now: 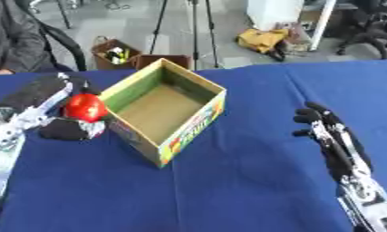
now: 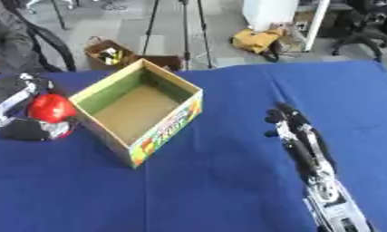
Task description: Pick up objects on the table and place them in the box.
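My left hand grips one red ball just left of one open box on a blue table.

I see the ball pinched between curled fingers above and the thumb below, touching or nearly touching the box's left wall, not yet inside. The box, green inside with a printed near side, holds nothing I can see. My right hand hovers idle at the near right, fingers straight and close together, well apart from the box.

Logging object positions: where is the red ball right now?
The red ball is at the table's left, in the left hand, just outside the box's left wall.
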You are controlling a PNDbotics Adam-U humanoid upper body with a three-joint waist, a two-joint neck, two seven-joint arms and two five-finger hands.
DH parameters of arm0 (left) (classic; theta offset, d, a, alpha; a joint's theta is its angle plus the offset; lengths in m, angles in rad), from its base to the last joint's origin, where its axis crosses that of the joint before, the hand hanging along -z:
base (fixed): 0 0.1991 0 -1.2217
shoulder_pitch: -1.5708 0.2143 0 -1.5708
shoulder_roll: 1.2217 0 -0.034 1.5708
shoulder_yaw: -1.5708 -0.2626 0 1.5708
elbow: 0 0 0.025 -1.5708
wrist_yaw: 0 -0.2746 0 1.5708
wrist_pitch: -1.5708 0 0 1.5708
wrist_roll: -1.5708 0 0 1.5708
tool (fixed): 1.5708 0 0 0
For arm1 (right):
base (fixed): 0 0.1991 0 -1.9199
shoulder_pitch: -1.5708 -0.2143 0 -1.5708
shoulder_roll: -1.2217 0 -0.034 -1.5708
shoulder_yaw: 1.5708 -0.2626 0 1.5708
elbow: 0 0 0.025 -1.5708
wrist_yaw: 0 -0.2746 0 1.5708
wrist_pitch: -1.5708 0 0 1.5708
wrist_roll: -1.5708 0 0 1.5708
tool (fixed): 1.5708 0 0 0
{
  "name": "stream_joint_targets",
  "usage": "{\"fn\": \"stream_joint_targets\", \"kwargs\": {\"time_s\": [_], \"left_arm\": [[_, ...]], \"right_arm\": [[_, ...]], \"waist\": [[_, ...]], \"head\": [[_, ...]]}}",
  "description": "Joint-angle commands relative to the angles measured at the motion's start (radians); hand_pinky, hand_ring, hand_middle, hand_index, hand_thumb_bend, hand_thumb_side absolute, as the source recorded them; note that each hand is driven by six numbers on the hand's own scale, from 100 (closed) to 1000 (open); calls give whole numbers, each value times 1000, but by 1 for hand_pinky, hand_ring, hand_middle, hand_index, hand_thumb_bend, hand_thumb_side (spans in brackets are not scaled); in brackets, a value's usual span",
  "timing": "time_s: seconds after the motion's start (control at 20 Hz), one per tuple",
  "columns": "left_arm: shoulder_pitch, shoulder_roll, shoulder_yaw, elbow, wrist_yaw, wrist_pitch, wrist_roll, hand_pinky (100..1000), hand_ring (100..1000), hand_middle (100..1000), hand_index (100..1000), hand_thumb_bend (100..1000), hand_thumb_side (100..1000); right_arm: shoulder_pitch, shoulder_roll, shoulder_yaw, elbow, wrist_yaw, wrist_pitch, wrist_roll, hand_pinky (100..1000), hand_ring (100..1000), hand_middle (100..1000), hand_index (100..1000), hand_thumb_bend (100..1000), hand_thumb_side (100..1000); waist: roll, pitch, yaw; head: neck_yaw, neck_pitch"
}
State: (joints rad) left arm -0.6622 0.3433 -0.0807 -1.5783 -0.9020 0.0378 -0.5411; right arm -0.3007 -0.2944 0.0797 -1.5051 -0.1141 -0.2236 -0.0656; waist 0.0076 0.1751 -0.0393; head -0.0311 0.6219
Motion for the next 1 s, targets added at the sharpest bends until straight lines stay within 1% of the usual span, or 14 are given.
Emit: {"fn": "stream_joint_targets", "kwargs": {"time_s": [0.05, 0.2, 0.4, 0.45, 0.55, 0.6, 0.65, 0.7, 0.75, 0.8, 0.85, 0.9, 0.95, 1.0], "left_arm": [[-73, -30, -22, 68, -26, 37, 32, 106, 326, 519, 762, 100, 365], [-137, -74, -29, 147, -73, 83, 62, 103, 324, 512, 757, 100, 376], [-198, -133, 3, 254, -138, 137, 124, 110, 329, 515, 757, 100, 443], [-210, -143, 10, 281, -155, 144, 141, 177, 382, 576, 773, 100, 446], [-230, -159, 22, 338, -190, 147, 176, 306, 472, 636, 794, 100, 548], [-239, -165, 26, 367, -208, 142, 194, 489, 581, 705, 815, 100, 663], [-246, -168, 28, 397, -226, 134, 212, 542, 611, 724, 820, 118, 687], [-254, -169, 27, 426, -244, 124, 230, 686, 731, 780, 839, 209, 754], [-261, -167, 24, 455, -262, 113, 248, 762, 783, 813, 853, 265, 817], [-269, -167, 23, 484, -280, 102, 265, 805, 814, 835, 863, 298, 865], [-276, -167, 23, 512, -297, 91, 283, 860, 853, 867, 884, 341, 944], [-281, -168, 23, 539, -314, 78, 299, 917, 895, 906, 912, 392, 1000], [-286, -169, 22, 565, -330, 63, 315, 943, 912, 924, 927, 387, 1000], [-290, -170, 24, 591, -346, 48, 331, 943, 912, 924, 927, 387, 1000]], "right_arm": [[-10, -7, 1, -19, 0, 0, 6, 617, 778, 743, 898, 112, 675], [-11, -4, 7, -19, 0, 1, 11, 617, 778, 743, 898, 110, 676], [-13, -1, 16, -19, 1, 1, 21, 617, 778, 743, 898, 100, 691], [-13, -1, 18, -19, 1, 1, 23, 617, 778, 743, 898, 108, 677], [-13, 0, 21, -20, 1, 1, 26, 617, 778, 743, 898, 107, 678], [-14, 0, 22, -20, 2, 1, 28, 617, 778, 743, 898, 105, 678], [-14, 1, 23, -20, 2, 1, 29, 617, 778, 743, 898, 105, 678], [-13, 1, 23, -20, 2, 1, 30, 617, 778, 743, 898, 104, 678], [-13, 1, 24, -20, 2, 1, 30, 617, 778, 743, 898, 104, 678], [-13, 1, 24, -20, 1, 1, 31, 617, 778, 743, 898, 103, 679], [-13, 1, 24, -20, 1, 1, 31, 617, 778, 743, 898, 103, 679], [-13, 2, 24, -20, 1, 1, 31, 617, 778, 743, 897, 103, 679], [-13, 2, 24, -20, 1, 1, 32, 617, 778, 743, 897, 102, 679], [-13, 2, 24, -20, 0, 2, 32, 617, 778, 743, 897, 102, 679]], "waist": [[-3, -15, -7], [-3, -12, -21], [-2, -7, -46], [-1, -6, -53], [1, -3, -64], [1, -3, -68], [1, -2, -72], [2, -2, -74], [2, -2, -76], [2, -3, -76], [2, -4, -77], [2, -5, -76], [1, -5, -75], [1, -6, -74]], "head": [[11, -9], [19, -10], [30, -13], [34, -13], [40, -13], [42, -13], [44, -13], [45, -13], [47, -13], [48, -13], [48, -13], [48, -14], [48, -14], [48, -14]]}}
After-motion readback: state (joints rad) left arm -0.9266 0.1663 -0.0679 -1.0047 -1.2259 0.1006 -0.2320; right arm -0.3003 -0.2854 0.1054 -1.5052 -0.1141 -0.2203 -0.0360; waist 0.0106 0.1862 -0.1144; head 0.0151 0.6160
